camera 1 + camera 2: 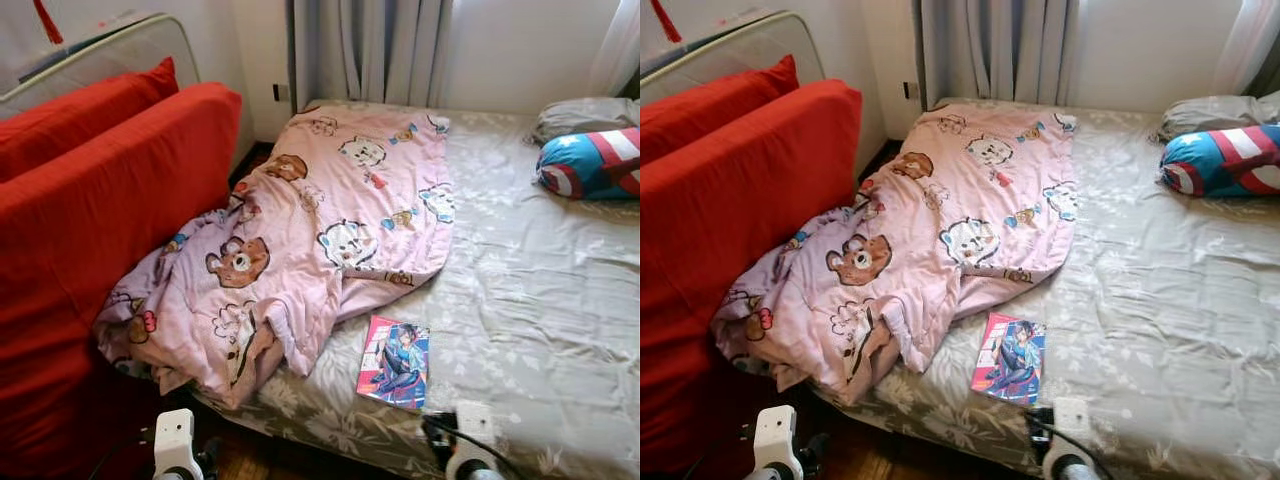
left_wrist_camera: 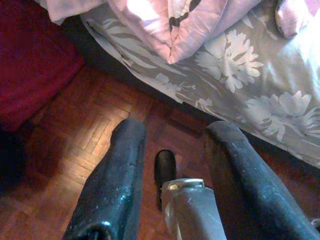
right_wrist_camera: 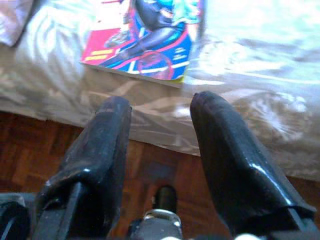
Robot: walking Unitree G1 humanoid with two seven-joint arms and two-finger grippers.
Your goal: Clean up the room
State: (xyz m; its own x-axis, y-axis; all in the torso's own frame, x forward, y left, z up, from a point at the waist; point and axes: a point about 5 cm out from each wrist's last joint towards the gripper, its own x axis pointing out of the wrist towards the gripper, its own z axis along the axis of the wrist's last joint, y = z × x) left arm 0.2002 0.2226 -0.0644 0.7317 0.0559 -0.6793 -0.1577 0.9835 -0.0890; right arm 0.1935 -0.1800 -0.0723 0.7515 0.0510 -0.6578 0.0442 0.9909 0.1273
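right pincer (image 3: 160,107) parted near comic book (image 1: 395,362) | pink duvet (image 1: 300,240) crumpled

Head stereo pair: high, facing forward and down over the bed (image 1: 540,300), both eyes sharing the pink quilt (image 1: 310,230) and comic book (image 1: 395,362).
Left wrist camera: low, close, along its fingers (image 2: 112,185) to parquet and bed edge.
Right wrist camera: low, close, comic book just beyond its fingers (image 3: 235,160).

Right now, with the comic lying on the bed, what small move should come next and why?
Probably ease the right gripper forward and down toward the comic book. It lies loose near the bed edge, just ahead of the open, empty jaws, which hang above mattress level.
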